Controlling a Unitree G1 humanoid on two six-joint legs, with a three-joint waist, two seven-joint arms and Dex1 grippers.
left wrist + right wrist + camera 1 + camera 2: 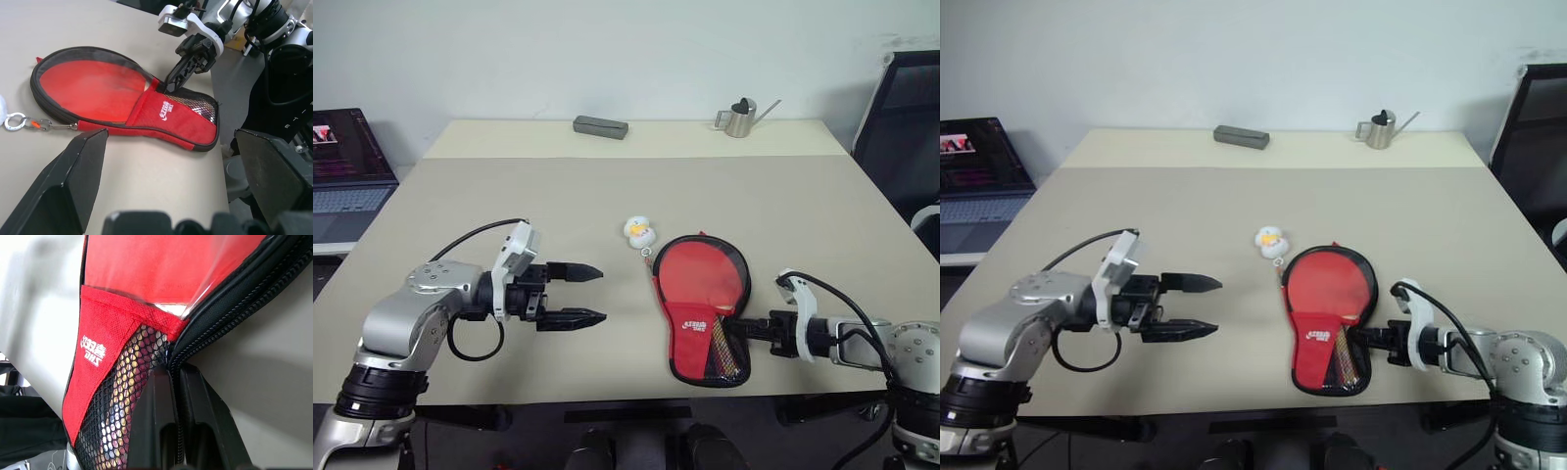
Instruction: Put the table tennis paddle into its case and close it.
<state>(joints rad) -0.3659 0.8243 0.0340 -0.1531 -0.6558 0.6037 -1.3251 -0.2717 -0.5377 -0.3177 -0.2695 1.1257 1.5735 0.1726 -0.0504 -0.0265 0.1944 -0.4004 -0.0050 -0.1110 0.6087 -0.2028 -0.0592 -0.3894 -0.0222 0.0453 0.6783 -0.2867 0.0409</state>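
Both hands differ: left hand (593, 294) gapes empty; right hand (168, 84) pinches the case (705, 305) edge, fingertips hidden.

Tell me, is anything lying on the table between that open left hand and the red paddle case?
Nothing visible does. The left gripper hangs open above bare table, pointing toward the case. The duck charm sits farther back, off that line. The right gripper is already at the case's opposite edge, fingers shut on its zipper edge.

Paddle (702, 274) in case (705, 338); charm (639, 232) behind.
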